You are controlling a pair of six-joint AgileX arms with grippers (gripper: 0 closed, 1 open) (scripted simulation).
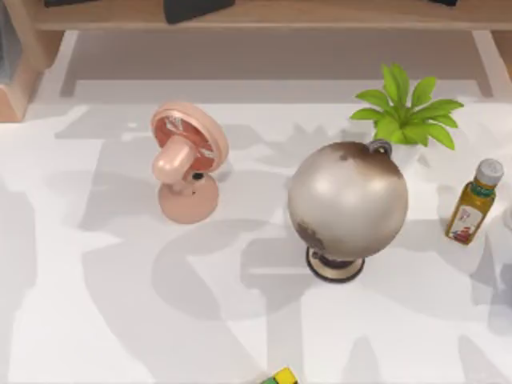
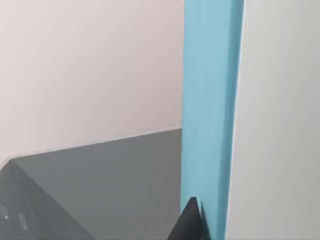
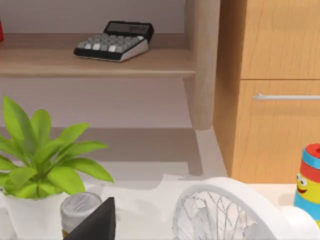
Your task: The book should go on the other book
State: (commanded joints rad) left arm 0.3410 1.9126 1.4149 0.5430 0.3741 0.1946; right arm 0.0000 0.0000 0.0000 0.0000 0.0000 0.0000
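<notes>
Left gripper (image 2: 192, 222): a dark pointed fingertip is nearest the left wrist camera; whether its fingers are apart or together cannot be told.
Book (image 2: 210, 115): a smooth, flat light-blue slab standing as a tall band directly past that fingertip and touching or almost touching it; whether it is held cannot be told.
Around the blue slab: a pale grey-white plane on one side, a pinkish wall and a dark grey flat surface on the other.
Right gripper (image 3: 97, 222): one black wedge-shaped finger at the edge of the right wrist view; its opening cannot be told.
Bottle (image 1: 474, 202): yellow oil bottle with a grey ribbed cap, just beside the right finger.
Potted plant (image 1: 410, 112): glossy green blades in a white pot, near the cap.
White fan (image 3: 225, 212): round wire-mesh cage, close to the right finger.
Calculator (image 3: 114, 41): dark body with grey keys, on a wooden shelf well beyond.
Globe (image 1: 348, 200): worn beige sphere on a dark round base, mid-table.
Pink fan (image 1: 186, 164): rounded plastic, left of the globe.
</notes>
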